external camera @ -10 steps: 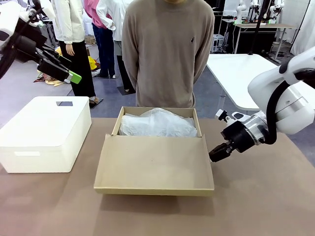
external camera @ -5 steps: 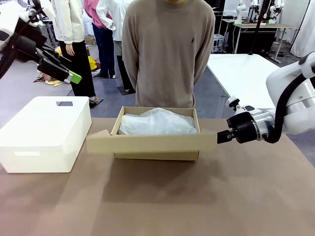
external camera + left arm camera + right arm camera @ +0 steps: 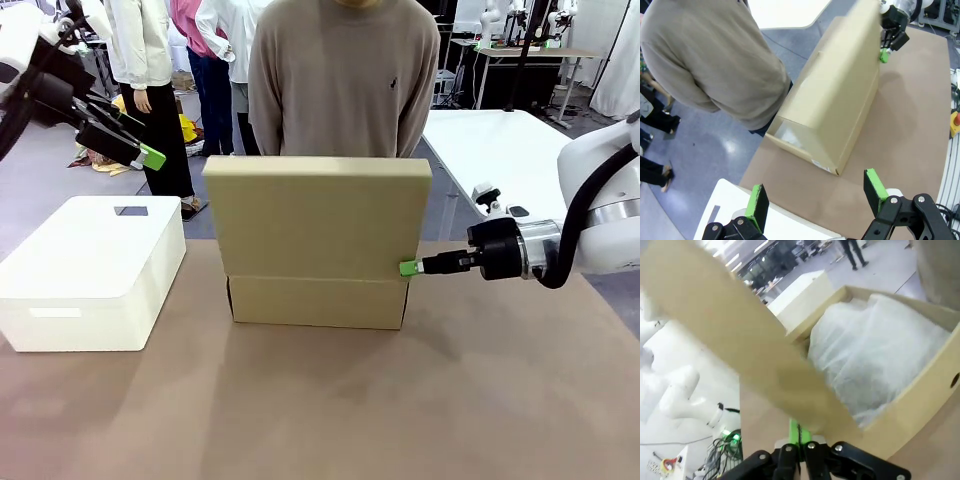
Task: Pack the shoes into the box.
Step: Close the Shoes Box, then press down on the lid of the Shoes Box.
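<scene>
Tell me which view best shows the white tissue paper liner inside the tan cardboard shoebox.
Right wrist view: the white tissue paper liner bulges inside the tan cardboard shoebox, seen past the raised lid. Left wrist view shows a pale sliver at the box end. In the front view the upright lid hides it.

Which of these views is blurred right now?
Right wrist view: the flap lid is smeared, close to the lens, and the tissue paper is soft. Front view: sharp, with the box casting a soft shadow. Left wrist view: crisp, edges slightly bowed.
</scene>
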### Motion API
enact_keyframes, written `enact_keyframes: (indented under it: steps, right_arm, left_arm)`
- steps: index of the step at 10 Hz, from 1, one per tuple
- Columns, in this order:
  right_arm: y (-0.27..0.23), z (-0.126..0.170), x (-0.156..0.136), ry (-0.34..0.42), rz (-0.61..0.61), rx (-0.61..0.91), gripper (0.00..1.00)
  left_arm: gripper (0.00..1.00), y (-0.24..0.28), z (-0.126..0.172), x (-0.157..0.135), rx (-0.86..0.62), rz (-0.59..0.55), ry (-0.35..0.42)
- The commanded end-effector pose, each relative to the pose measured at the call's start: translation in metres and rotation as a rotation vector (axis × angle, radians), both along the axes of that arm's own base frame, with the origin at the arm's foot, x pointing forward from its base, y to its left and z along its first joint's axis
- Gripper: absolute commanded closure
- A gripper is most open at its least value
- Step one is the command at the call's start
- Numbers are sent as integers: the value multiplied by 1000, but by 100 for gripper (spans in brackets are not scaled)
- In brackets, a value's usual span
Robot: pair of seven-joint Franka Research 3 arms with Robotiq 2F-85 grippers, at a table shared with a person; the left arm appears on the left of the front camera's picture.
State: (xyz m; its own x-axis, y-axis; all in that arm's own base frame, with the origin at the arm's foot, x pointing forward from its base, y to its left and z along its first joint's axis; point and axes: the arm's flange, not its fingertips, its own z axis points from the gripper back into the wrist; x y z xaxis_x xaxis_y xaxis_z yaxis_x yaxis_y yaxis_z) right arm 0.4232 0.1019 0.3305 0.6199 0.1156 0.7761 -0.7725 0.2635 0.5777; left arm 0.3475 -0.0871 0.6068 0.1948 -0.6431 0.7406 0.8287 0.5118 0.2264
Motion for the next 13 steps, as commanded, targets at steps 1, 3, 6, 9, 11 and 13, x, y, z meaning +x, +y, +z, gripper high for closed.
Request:
enact_keyframes:
  steps: [1, 3, 6, 9, 11, 13]
  right_arm:
    - [9, 4, -3, -81, -85, -24, 100]
    - [13, 13, 0, -142, -111, -100, 100]
    - [22, 31, 1, -212, -94, -198, 100]
    - [20, 36, 2, -171, -78, -167, 100]
    - [20, 36, 2, -171, -78, -167, 100]
    - [20, 36, 2, -171, -78, -167, 100]
  left_arm:
    - [0, 2, 0, 1, -9, -19, -1]
    - [0, 2, 0, 1, -9, -19, -1]
    - [0, 2, 0, 1, -9, -19, -1]
    - [0, 2, 0, 1, -9, -19, -1]
    - [0, 2, 0, 1, -9, -19, -1]
    - [0, 2, 0, 1, -9, -19, -1]
